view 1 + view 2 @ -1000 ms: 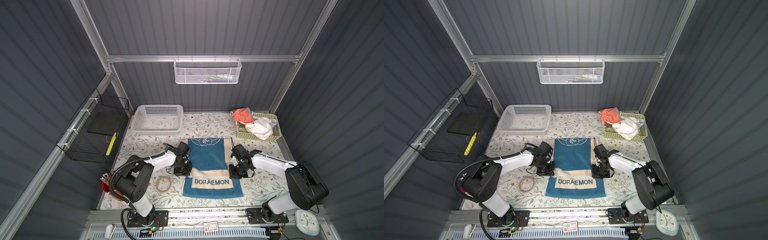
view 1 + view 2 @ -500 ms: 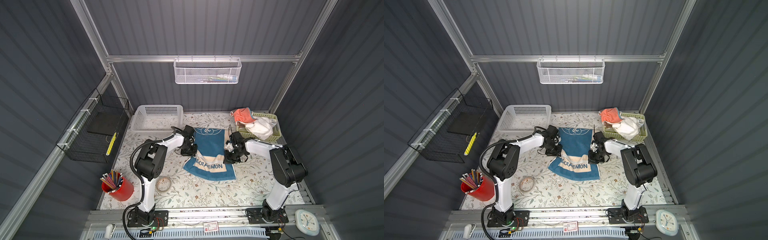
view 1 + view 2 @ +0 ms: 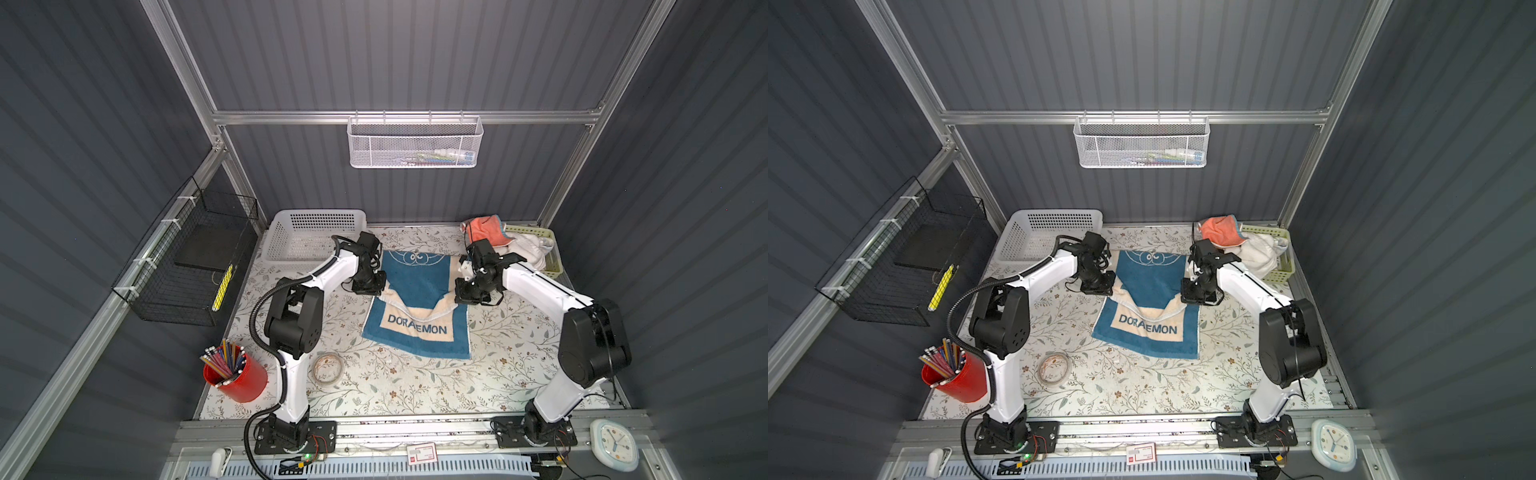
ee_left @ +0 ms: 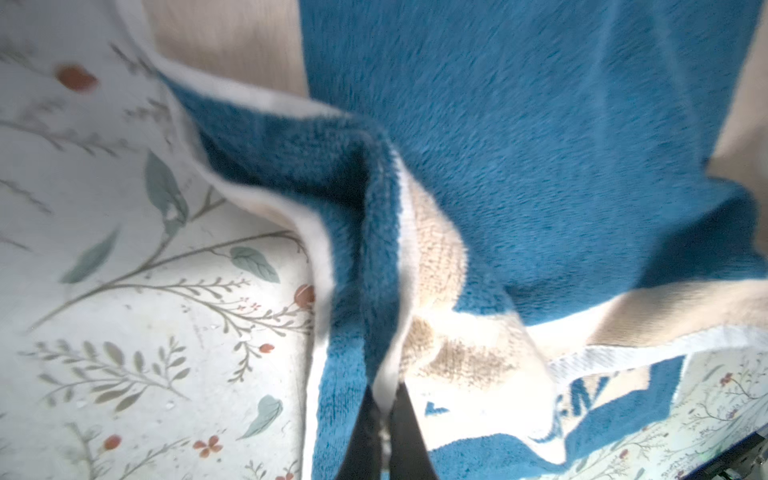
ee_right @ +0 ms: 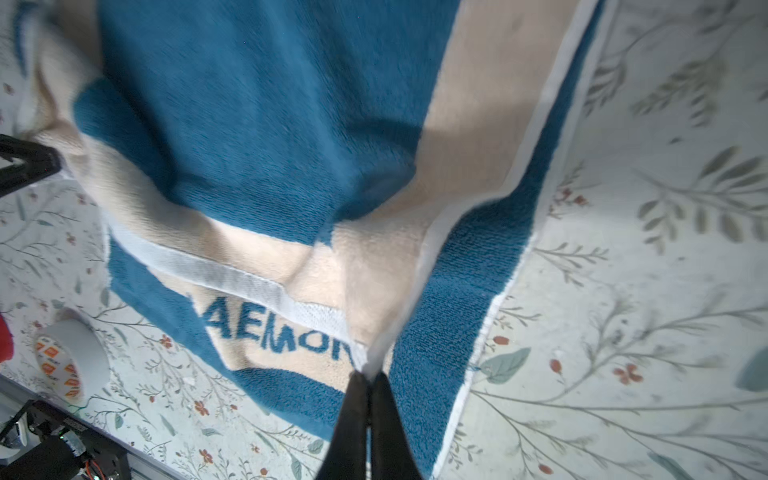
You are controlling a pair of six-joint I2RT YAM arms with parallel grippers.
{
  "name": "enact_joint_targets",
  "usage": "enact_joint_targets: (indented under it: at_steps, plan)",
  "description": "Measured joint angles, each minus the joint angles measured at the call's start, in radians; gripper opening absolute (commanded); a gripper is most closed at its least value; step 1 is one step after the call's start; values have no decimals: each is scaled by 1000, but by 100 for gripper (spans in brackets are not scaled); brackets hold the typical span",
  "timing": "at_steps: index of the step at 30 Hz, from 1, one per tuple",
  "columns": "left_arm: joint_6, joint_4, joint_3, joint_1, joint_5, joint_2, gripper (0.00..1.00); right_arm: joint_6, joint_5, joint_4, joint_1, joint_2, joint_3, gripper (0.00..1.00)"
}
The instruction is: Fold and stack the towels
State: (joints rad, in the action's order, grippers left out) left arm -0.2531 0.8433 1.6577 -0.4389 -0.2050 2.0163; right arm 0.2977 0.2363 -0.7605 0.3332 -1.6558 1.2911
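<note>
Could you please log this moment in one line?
left gripper: shut on blue towel | right gripper: shut on blue towel | fold: unfinished

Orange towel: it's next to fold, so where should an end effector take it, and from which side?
Probably grip the orange towel by the end spilling over the green basket's left rim, coming from the table side; that end looks free, while the rest lies against the white towel.

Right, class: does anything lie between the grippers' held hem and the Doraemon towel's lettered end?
Nothing visible: left gripper and right gripper pinch the Doraemon towel; no object lies on its lettered end; tape roll apart.
</note>
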Motion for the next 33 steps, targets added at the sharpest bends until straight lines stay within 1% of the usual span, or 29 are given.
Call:
enact_joint_targets:
  at_steps: [4,7,9,12,15,18,22,27,30,33]
  plan:
    - [7,28,16,0,-2,-103,0,-3,-5,-25,-2,105,3,0]
    - [6,16,-36,0,-14,-195,0,9,10,-14,-2,170,-50,0]
    - [-5,-5,-113,0,-31,-248,0,21,30,0,-2,196,-122,0]
    - [-31,-60,-289,0,-52,-300,0,51,77,29,-2,190,-256,0]
    - [-60,-111,-455,-1,-74,-304,0,78,112,66,0,152,-366,0]
    - [-85,-169,-579,-1,-103,-295,0,93,130,97,0,98,-411,0]
    - [-104,-237,-629,-1,-113,-259,0,107,143,145,0,51,-424,0]
    - [-126,-285,-668,-1,-114,-280,0,121,157,198,0,50,-470,0]
    - [-126,-290,-684,-1,-97,-296,0,125,171,216,-2,49,-478,0]
    - [-125,-270,-669,-1,-76,-295,0,124,176,211,-3,44,-467,0]
